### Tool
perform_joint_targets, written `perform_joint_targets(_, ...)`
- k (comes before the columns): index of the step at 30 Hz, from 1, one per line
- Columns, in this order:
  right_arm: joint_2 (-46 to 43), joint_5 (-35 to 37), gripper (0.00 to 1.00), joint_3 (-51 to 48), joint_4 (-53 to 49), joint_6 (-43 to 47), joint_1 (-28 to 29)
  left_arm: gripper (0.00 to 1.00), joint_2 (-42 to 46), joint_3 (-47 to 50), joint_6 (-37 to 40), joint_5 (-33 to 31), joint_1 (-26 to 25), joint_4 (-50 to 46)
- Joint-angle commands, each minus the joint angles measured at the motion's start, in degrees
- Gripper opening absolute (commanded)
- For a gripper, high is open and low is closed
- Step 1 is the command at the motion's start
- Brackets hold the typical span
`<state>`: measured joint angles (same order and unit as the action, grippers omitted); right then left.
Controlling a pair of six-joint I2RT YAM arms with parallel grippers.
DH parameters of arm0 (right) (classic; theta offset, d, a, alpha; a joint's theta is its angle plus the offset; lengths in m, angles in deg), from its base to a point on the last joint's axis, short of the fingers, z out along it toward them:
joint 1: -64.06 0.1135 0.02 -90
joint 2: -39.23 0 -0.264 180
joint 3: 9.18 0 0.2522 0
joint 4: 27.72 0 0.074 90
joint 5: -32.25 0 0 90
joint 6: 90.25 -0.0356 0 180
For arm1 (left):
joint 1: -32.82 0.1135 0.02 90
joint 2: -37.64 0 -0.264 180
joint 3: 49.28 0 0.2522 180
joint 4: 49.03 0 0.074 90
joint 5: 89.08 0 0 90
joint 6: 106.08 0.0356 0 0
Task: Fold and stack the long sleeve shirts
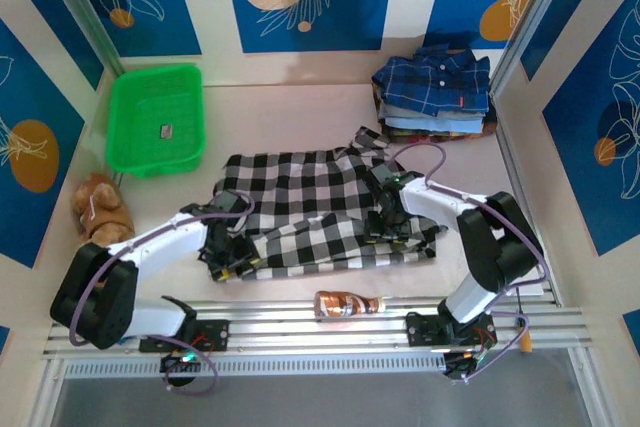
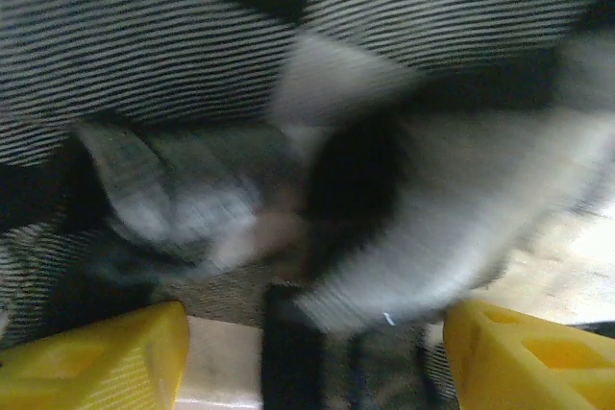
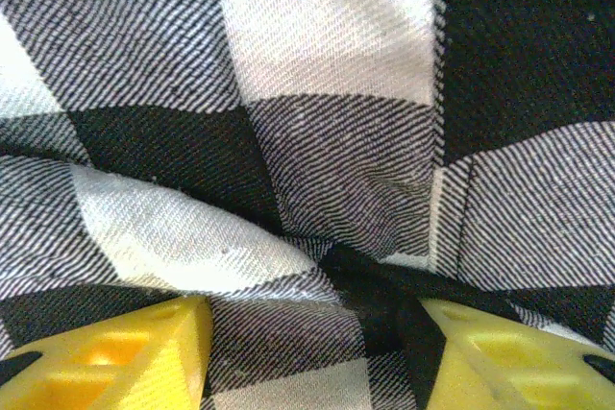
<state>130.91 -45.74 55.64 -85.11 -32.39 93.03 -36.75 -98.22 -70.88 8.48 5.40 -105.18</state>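
1. Black-and-white checked fabric, the long sleeve shirt (image 1: 320,197), is spread over the middle of the table (image 1: 290,117), partly folded, with its lower edge doubled up toward the bottom of the top view.
2. The collar end is seen at the upper right of the cloth, pointing toward the stack of folded plaid shirts (image 1: 435,112) in the upper right corner; a navy blue shirt (image 1: 435,75) is laid on top of that stack.
3. The left pincer (image 1: 225,237) is set at the lower left edge of the checked shirt. In the left wrist view its yellow fingers (image 2: 96,362) are held apart, with blurred, bunched cloth lying ahead of them.
4. The right pincer (image 1: 385,217) is set on the right part of the shirt. In the right wrist view its fingers (image 3: 106,362) are also parted, with a creased fold between them.
5. A green plastic basket (image 1: 155,117) is placed at the upper left, and a brown plush toy (image 1: 100,207) below it.
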Motion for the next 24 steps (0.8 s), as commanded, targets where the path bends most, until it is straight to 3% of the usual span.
perform_joint_targets(1,-2.2,0.0,0.57,-3.1,-7.2,-3.5,-0.2,0.72,5.2,2.9,-3.2,-1.3,-0.3,-2.5)
perform_joint_targets(5,-7.4,-2.4,0.63,-2.1,-10.6,-5.2,-0.3,0.76,12.2,0.5,-3.0,-2.0,-0.3,-5.8)
perform_joint_targets(8,-12.9,-2.7,0.69,2.5,-13.4,-5.3,-1.3,0.82,14.9,-6.4,-0.4,-1.3,-0.2,-5.6)
perform_joint_targets(13,-14.9,-4.4,0.77,16.1,-14.5,-0.8,-9.7,0.85,6.7,-21.6,9.8,4.7,-0.3,1.3)
perform_joint_targets(19,0.2,-7.1,0.76,34.4,-11.3,9.9,-18.2,0.86,-8.7,-33.0,16.7,11.2,-1.7,10.1)
perform_joint_targets(24,16.8,-6.4,0.71,48.0,-11.7,12.2,-20.7,0.86,-15.9,-31.9,14.0,10.9,-4.9,16.9)
